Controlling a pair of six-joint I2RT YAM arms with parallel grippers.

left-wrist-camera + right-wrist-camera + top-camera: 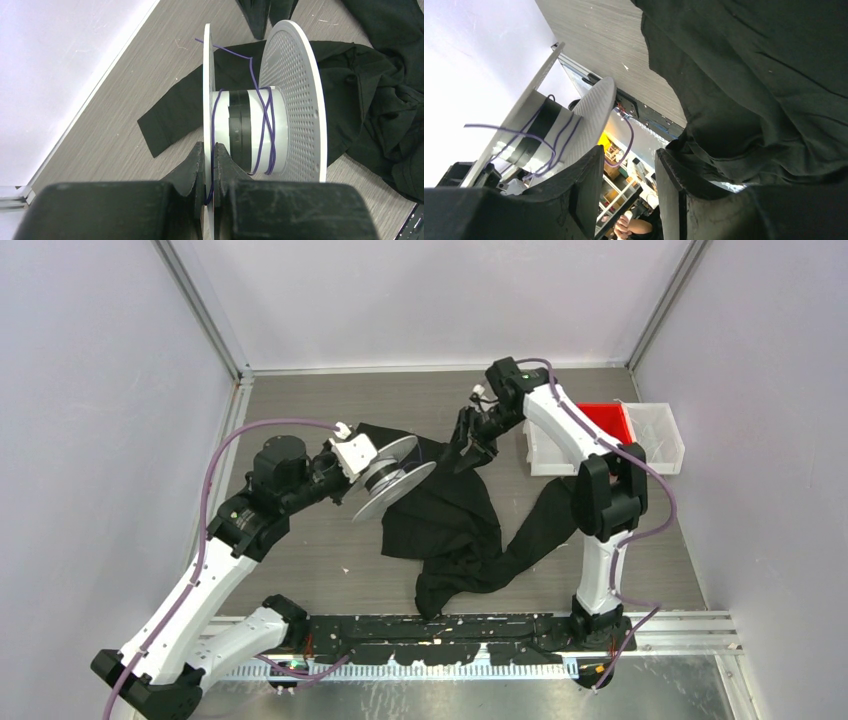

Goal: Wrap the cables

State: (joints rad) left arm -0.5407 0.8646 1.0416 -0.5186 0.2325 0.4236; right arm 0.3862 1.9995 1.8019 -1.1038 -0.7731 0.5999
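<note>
Bins sit well to the right of the white spool [392,475], beyond the right arm [600,490]. A red bin [606,418] and a pale bin [660,435] stand side by side on the grey table [320,560]. We cannot tell what either one holds.

On the spool's hub we see the purple cable [272,140], thin as thread, wound in a few loose, crossing turns beside a band of black tape [239,125]. One strand leaves the hub, bends, and passes over the rim of the plain flange. Another runs down that flange into the pinch of the fingers.

The left arm [215,570] reaches in from the near left of the spool, bent at the elbow, its wrist turned toward the spool. The left gripper [206,150] has its fingers pressed together on the edge of the plain flange. It holds the spool on its side, so both flanges stand on edge, the perforated flange [295,95] being the one farther from the fingers.

A black cloth [450,520] lies crumpled on the table beneath the spool and to its right.

The right arm rises from its base to the near right of the spool, folds at the elbow and reaches back toward the spool. The right gripper [629,152] hangs just to the right of the spool, over the cloth. Its fingers are spread apart, and we see nothing held between them.
</note>
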